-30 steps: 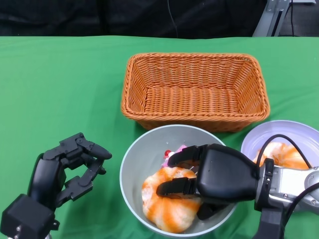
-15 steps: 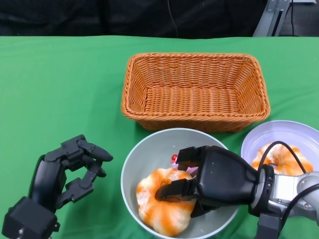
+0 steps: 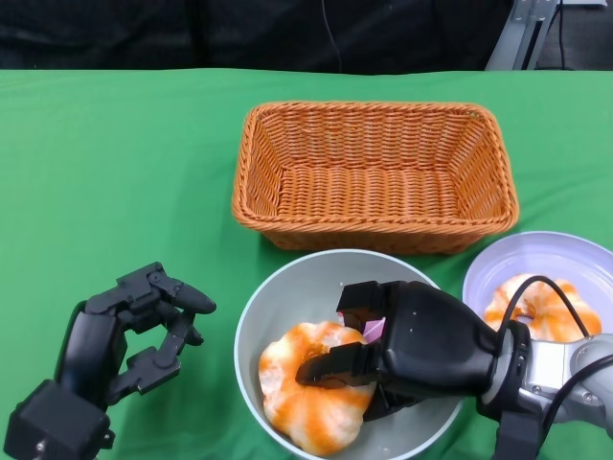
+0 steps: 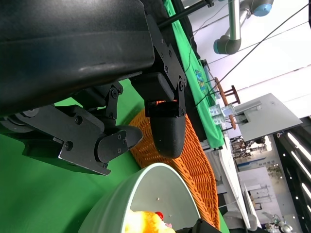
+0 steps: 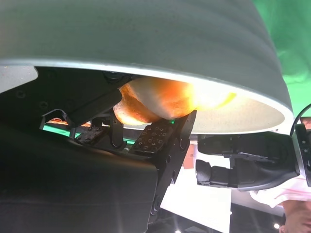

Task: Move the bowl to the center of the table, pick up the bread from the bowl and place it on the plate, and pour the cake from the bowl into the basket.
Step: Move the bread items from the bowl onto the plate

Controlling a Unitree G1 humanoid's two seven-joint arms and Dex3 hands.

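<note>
The grey bowl (image 3: 278, 307) stands at the near middle of the table. An orange-and-white bread (image 3: 306, 398) lies in it, with a pink bit of cake (image 3: 374, 330) behind it. My right hand (image 3: 417, 350) reaches over the bowl's right rim. Its fingers (image 3: 330, 368) close around the bread. In the right wrist view the bread (image 5: 160, 99) shows between the fingers (image 5: 154, 140), under the bowl's wall (image 5: 146, 39). The lavender plate (image 3: 546, 257) at the right carries a second bread (image 3: 548, 311). My left hand (image 3: 129, 335) rests at the lower left, fingers apart, holding nothing.
The wicker basket (image 3: 374, 172) stands just behind the bowl, its near wall close to the bowl's rim. The green cloth stretches to the left of the basket and around my left hand. A black backdrop lies beyond the table's far edge.
My right hand has moved a little left and lower inside the bowl. The bread has shifted left and nearer with it. My left hand has stayed put.
</note>
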